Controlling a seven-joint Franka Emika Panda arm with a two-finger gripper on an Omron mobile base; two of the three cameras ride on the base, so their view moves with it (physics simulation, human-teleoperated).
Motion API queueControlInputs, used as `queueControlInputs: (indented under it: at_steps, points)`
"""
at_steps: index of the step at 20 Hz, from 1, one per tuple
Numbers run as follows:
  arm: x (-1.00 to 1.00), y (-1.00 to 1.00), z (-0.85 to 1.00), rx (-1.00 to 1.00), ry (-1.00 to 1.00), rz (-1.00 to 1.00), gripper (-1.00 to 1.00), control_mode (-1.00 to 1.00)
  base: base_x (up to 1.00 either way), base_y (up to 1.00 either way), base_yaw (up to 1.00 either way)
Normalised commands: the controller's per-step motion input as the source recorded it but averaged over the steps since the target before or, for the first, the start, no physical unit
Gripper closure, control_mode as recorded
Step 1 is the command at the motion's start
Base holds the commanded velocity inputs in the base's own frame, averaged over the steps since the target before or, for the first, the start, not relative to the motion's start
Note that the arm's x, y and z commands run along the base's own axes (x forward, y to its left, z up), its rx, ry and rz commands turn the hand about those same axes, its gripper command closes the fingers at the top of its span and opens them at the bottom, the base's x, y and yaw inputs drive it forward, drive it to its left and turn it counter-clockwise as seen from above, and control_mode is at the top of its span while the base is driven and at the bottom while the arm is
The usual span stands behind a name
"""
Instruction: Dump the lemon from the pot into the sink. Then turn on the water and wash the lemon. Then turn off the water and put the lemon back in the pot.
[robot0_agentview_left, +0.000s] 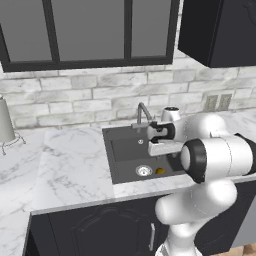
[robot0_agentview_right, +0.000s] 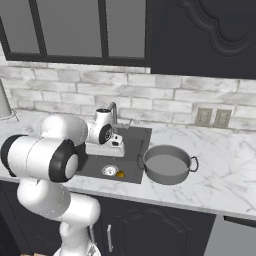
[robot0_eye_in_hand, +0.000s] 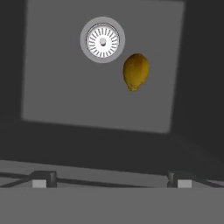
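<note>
The lemon (robot0_eye_in_hand: 136, 71) is small and yellow-orange and lies on the floor of the dark sink (robot0_eye_in_hand: 65, 87), just beside the round silver drain (robot0_eye_in_hand: 102, 40). From the base views the lemon (robot0_agentview_left: 160, 171) (robot0_agentview_right: 120, 174) sits near the sink's front edge. My gripper (robot0_eye_in_hand: 111, 180) hangs open above the basin, pointing down, with nothing between its fingertips. The grey pot (robot0_agentview_right: 167, 164) stands upright on the marble counter right of the sink (robot0_agentview_right: 137, 145). The slim faucet (robot0_agentview_left: 144, 112) (robot0_agentview_right: 114, 111) rises behind the basin, and no stream runs from it.
White marble counter (robot0_agentview_left: 75, 165) spreads left of the sink (robot0_agentview_left: 125, 150). A grey cone-shaped object on a wire stand (robot0_agentview_left: 5, 122) sits at the far left. Wall outlets (robot0_agentview_right: 212, 117) are on the brick backsplash. Dark cabinets hang above on the right.
</note>
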Motion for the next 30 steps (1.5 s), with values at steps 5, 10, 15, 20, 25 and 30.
queueControlInputs:
  at_steps: [5, 10, 15, 20, 25, 30]
  points:
    - [0.0, -0.08, -0.26, 0.0, 0.0, 0.0, -1.0, -1.0, 0.0, 0.0, 0.0]
    - [0.0, -0.1, -0.28, 0.0, 0.0, 0.0, -1.0, -1.0, 0.0, 0.0, 0.0]
    - [0.03, -0.02, -0.26, 0.0, 0.0, 0.0, -1.0, -1.0, 0.0, 0.0, 0.0]
    - [0.12, 0.0, -0.25, 0.0, 0.0, 0.0, -1.0, -1.0, 0.0, 0.0, 0.0]
    - [0.13, -0.09, -0.23, 0.0, 0.02, 0.0, -1.0, -1.0, 0.0, 0.0, 0.0]
    - [0.14, -0.12, -0.17, 0.0, 0.02, 0.0, -1.0, -1.0, 0.0, 0.0, 0.0]
